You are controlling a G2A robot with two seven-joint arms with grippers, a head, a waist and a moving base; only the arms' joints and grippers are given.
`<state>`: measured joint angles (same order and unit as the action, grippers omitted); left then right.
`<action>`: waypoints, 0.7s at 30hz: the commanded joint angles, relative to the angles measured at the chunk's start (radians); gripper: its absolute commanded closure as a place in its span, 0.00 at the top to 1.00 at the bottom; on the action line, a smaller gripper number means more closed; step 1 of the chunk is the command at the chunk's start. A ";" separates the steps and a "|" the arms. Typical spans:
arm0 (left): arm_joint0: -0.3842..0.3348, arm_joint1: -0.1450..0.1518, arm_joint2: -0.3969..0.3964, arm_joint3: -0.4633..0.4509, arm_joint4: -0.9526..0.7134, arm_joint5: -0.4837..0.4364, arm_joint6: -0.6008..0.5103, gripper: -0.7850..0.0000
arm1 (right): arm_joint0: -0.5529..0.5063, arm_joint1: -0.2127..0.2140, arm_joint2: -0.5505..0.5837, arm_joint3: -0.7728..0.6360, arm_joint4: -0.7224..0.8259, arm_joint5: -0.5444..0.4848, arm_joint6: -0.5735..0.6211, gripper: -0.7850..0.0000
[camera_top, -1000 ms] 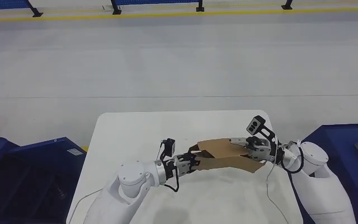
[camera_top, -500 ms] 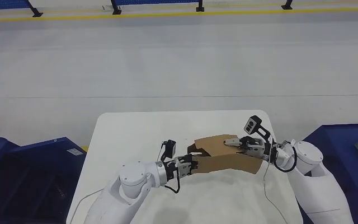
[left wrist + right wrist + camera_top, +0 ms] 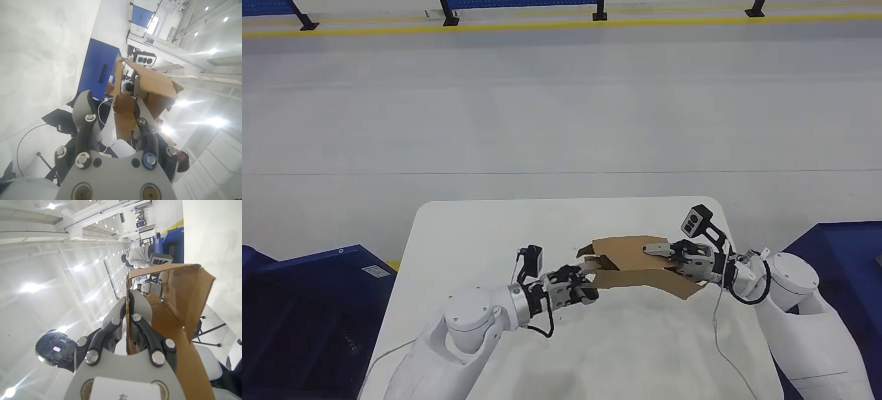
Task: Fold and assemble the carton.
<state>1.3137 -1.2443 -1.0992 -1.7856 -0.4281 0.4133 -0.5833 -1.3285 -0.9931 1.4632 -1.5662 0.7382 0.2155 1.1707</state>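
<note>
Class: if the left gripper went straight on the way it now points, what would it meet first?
The carton: its flap sits between the left gripper's open fingers, so cardboard likely comes first, though depth is hard to judge.

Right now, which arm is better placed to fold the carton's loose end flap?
Left, probably: the left pincer is open around the carton's loose flap, while the right pincer is shut on a side wall, steadying it.

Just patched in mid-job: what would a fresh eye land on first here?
A brown, half-opened carton is held over the white table between both arms. The right gripper has its fingers clamped on one carton wall. The left gripper is at the opposite end, with a flap between its open fingers.
</note>
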 commanded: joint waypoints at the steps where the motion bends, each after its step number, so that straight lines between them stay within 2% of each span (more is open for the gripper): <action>1: 0.010 0.009 -0.034 -0.018 0.070 -0.017 0.024 1.00 | 0.000 0.000 0.000 0.000 0.000 0.000 0.000 0.00; 6: 0.082 0.032 -0.215 -0.094 0.079 -0.064 0.096 1.00 | -0.003 -0.001 -0.001 -0.009 -0.002 -0.015 -0.023 0.00; 11: 0.186 0.044 -0.326 -0.222 0.017 -0.141 0.070 1.00 | -0.029 0.003 0.017 -0.038 -0.089 -0.162 -0.029 0.00; 13: 0.212 0.046 -0.327 -0.264 0.023 -0.211 0.024 1.00 | -0.046 0.005 0.021 -0.053 -0.130 -0.240 -0.006 0.00; 16: 0.227 0.047 -0.287 -0.289 0.062 -0.311 -0.024 1.00 | -0.072 0.008 0.023 -0.068 -0.170 -0.342 0.043 0.00; 21: 0.205 0.040 -0.187 -0.294 0.047 -0.375 -0.060 1.00 | -0.106 0.013 0.029 -0.086 -0.195 -0.432 0.104 0.00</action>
<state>1.5240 -1.2030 -1.3070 -2.0789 -0.3653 0.0393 -0.6355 -1.4299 -0.9807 1.4912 -1.6495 0.5450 -0.2089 1.2722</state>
